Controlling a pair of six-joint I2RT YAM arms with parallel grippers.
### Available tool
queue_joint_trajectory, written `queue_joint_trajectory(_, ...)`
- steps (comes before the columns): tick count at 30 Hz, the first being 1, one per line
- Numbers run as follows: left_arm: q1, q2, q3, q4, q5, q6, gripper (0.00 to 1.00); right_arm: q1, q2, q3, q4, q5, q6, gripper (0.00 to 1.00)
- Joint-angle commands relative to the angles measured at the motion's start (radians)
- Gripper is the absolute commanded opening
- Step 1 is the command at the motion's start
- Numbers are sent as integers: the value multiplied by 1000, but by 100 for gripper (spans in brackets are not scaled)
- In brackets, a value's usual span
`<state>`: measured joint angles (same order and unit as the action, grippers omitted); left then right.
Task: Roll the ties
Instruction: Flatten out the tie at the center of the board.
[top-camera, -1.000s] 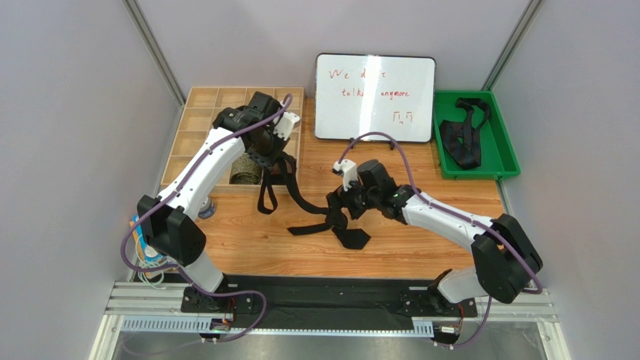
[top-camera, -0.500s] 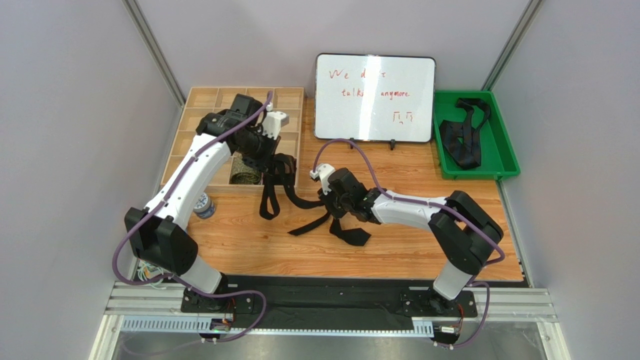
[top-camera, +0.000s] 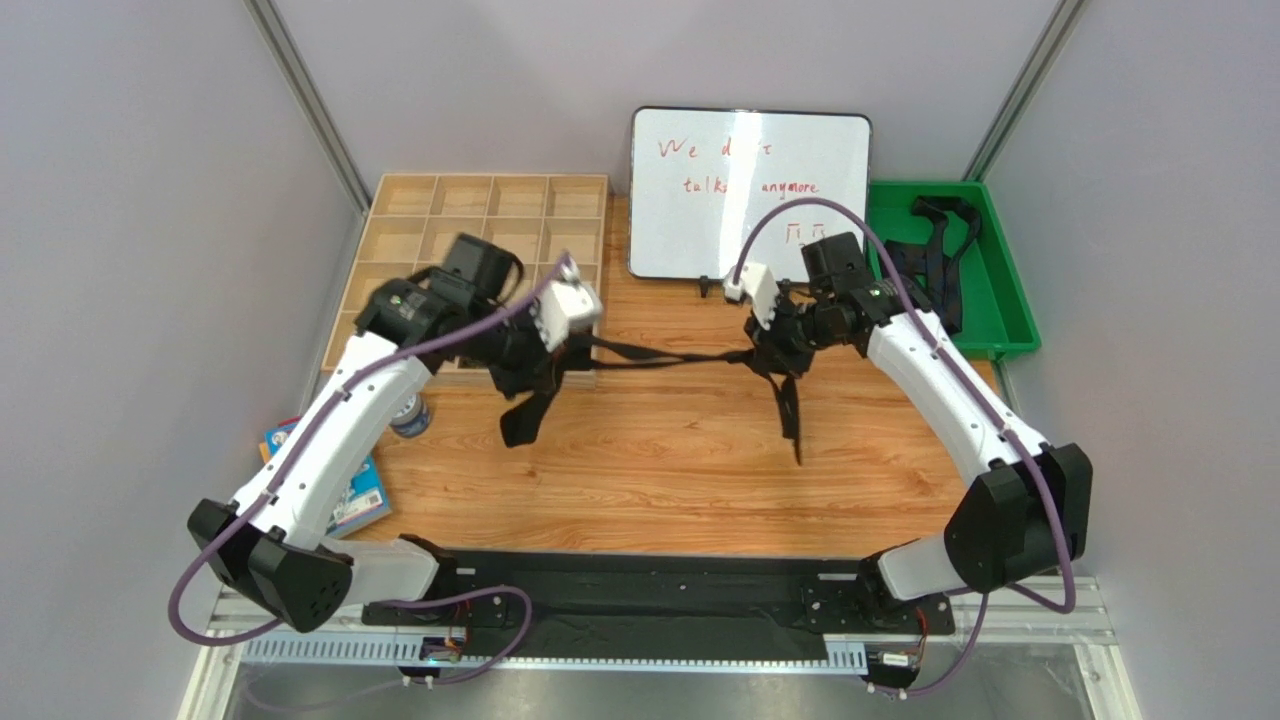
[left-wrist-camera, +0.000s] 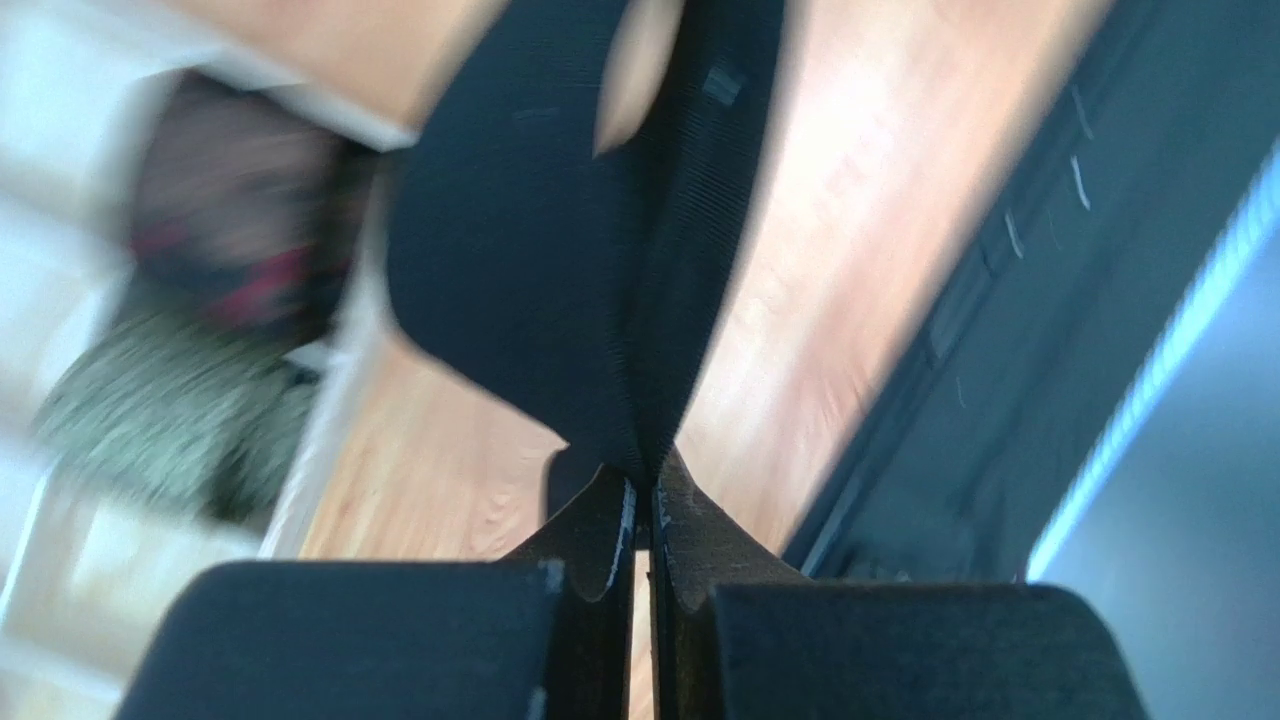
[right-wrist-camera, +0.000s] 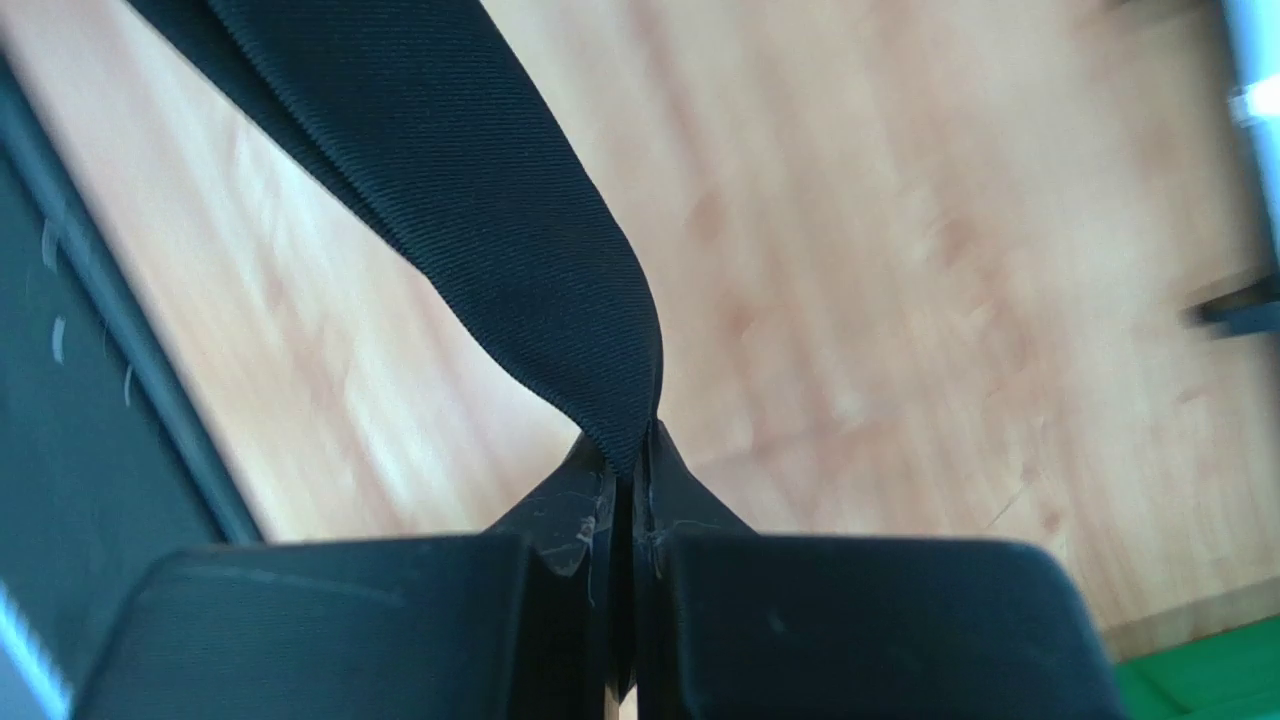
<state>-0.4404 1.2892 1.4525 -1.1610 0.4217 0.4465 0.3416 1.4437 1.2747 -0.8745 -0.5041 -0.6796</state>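
Tie (top-camera: 676, 357), long narrow black fabric: stretched between left gripper (top-camera: 583, 347) and right gripper (top-camera: 762, 357), both clenched on it. Risk: shallow pinches slipping under tension, dropping it.

The olive coil (left-wrist-camera: 166, 405) and dark reddish lump (left-wrist-camera: 226, 248) are blurred in the left wrist view. The black tie (right-wrist-camera: 451, 195) runs off both wrist views' top edges.
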Motion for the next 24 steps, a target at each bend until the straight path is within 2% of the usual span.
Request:
queue_joint_trajectory(1, -226, -31, -133, -210, 78, 345, 0, -30, 6, -82, -664, -6, -516, 0)
queue_joint_trajectory(2, -303, -25, -173, -229, 80, 353, 0, -32, -2, -142, -694, 27, -561, 0)
queue_joint_trajectory(3, -325, 2, -185, -239, 86, 359, 0, -32, -15, -175, -737, 54, -621, 0)
queue_joint_trajectory(5, -339, 53, -185, -272, 136, 385, 0, -32, -16, -257, -773, 128, -666, 0)
queue_joint_trajectory(8, -337, 244, -152, -299, 147, 457, 0, -35, 97, -326, -770, 211, -709, 0)
queue_joint_trajectory(10, -330, 332, -109, -296, 134, 507, 0, -33, 194, -319, -742, 239, -692, 0)
queue_joint_trajectory(11, -313, 423, -89, -301, 137, 526, 1, -45, 243, -283, -735, 236, -680, 0)
queue_joint_trajectory(12, -304, 467, -61, -308, 141, 535, 3, -55, 341, -247, -732, 220, -663, 1)
queue_joint_trajectory(14, -278, 568, 21, -322, 150, 575, 14, -91, 417, -142, -716, 191, -637, 6)
queue_joint_trajectory(15, -250, 588, 44, -321, 149, 583, 18, -102, 478, -112, -716, 185, -614, 16)
queue_joint_trajectory(16, -235, 599, 80, -316, 149, 593, 27, -113, 500, -86, -716, 180, -603, 23)
queue_joint_trajectory(17, -219, 607, 91, -306, 144, 595, 32, -133, 517, -62, -716, 177, -594, 29)
queue_joint_trajectory(18, -178, 602, 100, -287, 144, 597, 36, -142, 524, -34, -712, 180, -584, 40)
queue_joint_trajectory(19, -158, 595, 111, -279, 147, 597, 50, -151, 521, -22, -704, 183, -568, 46)
queue_joint_trajectory(20, -132, 570, 114, -270, 153, 578, 61, -174, 514, -12, -702, 187, -563, 58)
queue_joint_trajectory(21, -109, 555, 112, -264, 163, 572, 63, -185, 505, 4, -692, 191, -551, 69)
queue_joint_trajectory(22, -66, 538, 97, -264, 172, 569, 79, -196, 477, 14, -676, 194, -532, 76)
queue_joint_trajectory(24, -44, 451, 44, -206, 166, 538, 82, -220, 437, 32, -658, 171, -503, 79)
